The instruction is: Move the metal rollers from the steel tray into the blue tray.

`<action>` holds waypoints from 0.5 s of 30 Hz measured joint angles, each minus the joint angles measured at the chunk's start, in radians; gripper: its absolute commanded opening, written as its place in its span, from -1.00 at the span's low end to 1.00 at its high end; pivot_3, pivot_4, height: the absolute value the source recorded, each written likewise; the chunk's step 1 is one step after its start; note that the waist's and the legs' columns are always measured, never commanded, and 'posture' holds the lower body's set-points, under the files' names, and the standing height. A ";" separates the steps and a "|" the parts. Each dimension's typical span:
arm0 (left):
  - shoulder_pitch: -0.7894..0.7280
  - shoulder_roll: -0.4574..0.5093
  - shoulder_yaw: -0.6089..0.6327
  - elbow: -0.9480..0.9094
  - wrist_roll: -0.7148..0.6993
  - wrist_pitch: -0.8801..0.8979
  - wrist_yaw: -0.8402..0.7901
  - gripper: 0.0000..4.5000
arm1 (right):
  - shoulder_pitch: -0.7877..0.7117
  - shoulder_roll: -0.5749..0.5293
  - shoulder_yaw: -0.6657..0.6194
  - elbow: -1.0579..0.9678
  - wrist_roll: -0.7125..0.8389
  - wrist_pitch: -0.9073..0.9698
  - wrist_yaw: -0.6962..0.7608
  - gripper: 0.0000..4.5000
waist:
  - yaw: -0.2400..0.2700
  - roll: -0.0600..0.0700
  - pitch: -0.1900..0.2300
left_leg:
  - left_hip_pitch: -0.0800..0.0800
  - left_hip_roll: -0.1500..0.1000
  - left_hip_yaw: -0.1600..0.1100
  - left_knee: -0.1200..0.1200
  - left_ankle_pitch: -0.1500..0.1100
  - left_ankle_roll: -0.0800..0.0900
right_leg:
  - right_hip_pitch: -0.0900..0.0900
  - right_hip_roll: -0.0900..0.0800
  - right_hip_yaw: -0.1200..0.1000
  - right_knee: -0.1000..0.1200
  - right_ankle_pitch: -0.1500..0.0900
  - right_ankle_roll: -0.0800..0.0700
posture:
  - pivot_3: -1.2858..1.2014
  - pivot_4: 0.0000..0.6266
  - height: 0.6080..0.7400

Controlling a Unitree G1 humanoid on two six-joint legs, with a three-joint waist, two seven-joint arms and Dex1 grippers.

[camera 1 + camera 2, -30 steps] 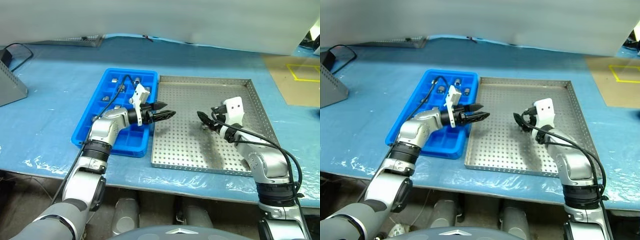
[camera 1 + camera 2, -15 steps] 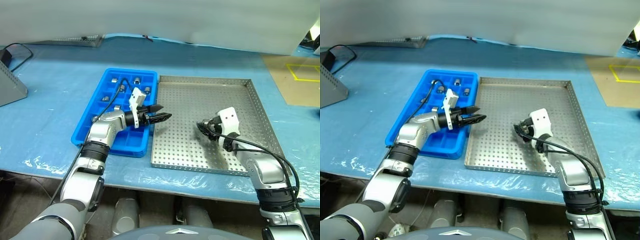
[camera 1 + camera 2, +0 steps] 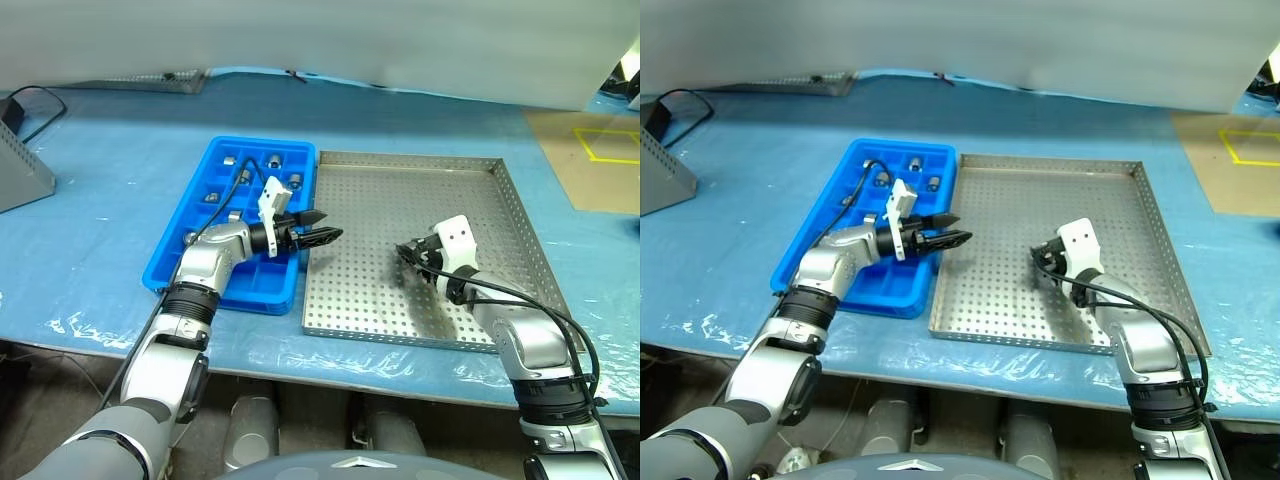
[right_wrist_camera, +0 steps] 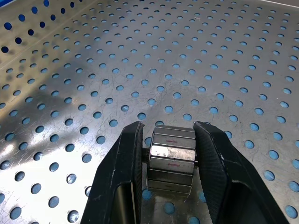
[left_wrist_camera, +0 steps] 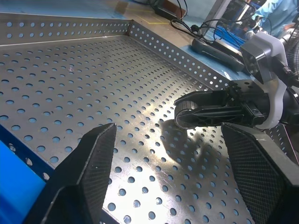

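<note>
The right gripper [image 4: 170, 161] gripped a metal roller [image 4: 171, 158] by its flat sides; it looked hard, smooth, probably slippery.

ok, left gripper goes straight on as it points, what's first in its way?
Probably the right gripper, shut on a roller low over the steel tray; depth unclear.

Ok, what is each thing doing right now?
Right gripper: shut on a roller, low on the steel tray.
Left gripper: open, holding nothing, over the steel tray's edge.
Blue tray: several rollers sitting in its far compartments.
</note>
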 measured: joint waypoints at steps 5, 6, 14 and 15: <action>0.000 0.047 0.022 -0.061 -0.019 0.063 0.016 0.69 | -0.013 0.010 -0.005 -0.001 0.018 0.011 0.008 -0.44 | -0.002 0.000 0.000 | 0.000 0.000 0.000 0.000 0.000 0.000 | -0.001 0.000 0.000 0.000 0.000 0.000 | 0.08 -0.52 1.00; 0.000 0.062 0.035 -0.085 -0.030 0.082 0.022 0.69 | -0.027 0.016 -0.012 -0.007 0.035 0.020 0.015 -0.44 | -0.003 0.000 0.000 | 0.000 0.000 0.000 0.000 0.000 0.000 | -0.001 0.000 0.000 0.000 0.000 0.000 | 0.10 -0.52 1.00; 0.005 0.131 0.110 -0.204 -0.074 0.143 0.089 0.69 | -0.245 0.038 -0.001 -0.027 0.122 0.046 0.095 -0.44 | 0.011 0.001 0.001 | -0.002 0.000 -0.001 -0.002 0.001 -0.001 | -0.003 0.000 0.000 0.001 0.000 -0.001 | 0.23 -0.52 1.00; 0.009 0.137 0.122 -0.220 -0.078 0.147 0.103 0.69 | -0.278 0.048 0.015 -0.006 0.121 0.043 0.107 -0.44 | 0.012 0.001 0.001 | -0.002 0.001 -0.001 -0.002 0.001 -0.001 | -0.003 0.000 0.000 0.001 0.000 -0.001 | 0.25 -0.52 1.00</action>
